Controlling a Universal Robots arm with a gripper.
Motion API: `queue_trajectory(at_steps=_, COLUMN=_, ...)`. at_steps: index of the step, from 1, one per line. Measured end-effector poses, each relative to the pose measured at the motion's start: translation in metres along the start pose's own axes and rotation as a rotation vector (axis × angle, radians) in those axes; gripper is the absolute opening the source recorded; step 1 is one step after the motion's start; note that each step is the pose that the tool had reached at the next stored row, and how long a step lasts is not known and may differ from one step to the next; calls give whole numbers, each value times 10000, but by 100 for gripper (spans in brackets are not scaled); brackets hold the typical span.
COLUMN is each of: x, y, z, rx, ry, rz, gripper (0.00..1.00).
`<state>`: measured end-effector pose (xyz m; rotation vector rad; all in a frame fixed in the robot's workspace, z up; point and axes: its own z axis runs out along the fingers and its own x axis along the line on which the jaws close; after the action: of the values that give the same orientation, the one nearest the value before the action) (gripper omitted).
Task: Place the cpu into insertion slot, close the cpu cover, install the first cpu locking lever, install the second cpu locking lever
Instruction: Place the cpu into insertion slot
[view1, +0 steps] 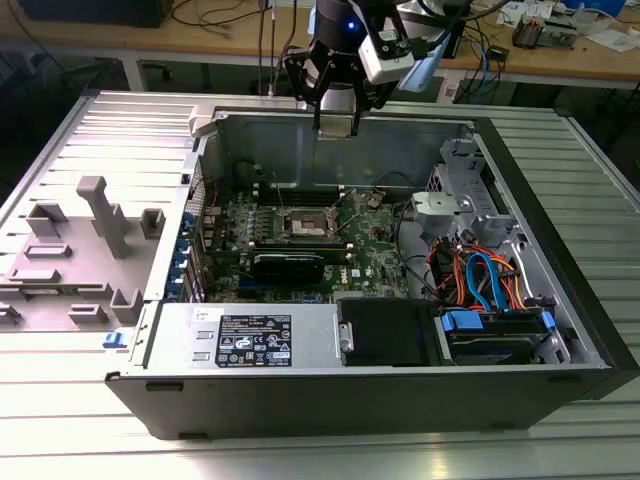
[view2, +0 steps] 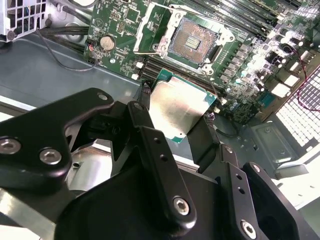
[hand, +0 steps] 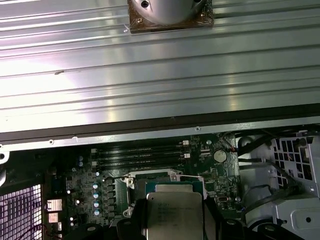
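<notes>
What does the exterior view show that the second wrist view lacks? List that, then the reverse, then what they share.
Exterior view over the second wrist view: the whole computer case, its blue and orange cables, and grey plastic fixtures on the table at the exterior view's left.
Second wrist view over the exterior view: the cpu clamped between the fingers, the insertion slot with its contact grid bare, and a coin battery.
Shared: the green motherboard, the slot and the gripper.
</notes>
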<state>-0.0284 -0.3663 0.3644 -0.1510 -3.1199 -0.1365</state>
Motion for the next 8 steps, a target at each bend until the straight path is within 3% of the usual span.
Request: queue_trajectory(at_steps=8, x=-2, y=-21, z=10, rx=-6, ry=-35, rz=406, gripper=54)
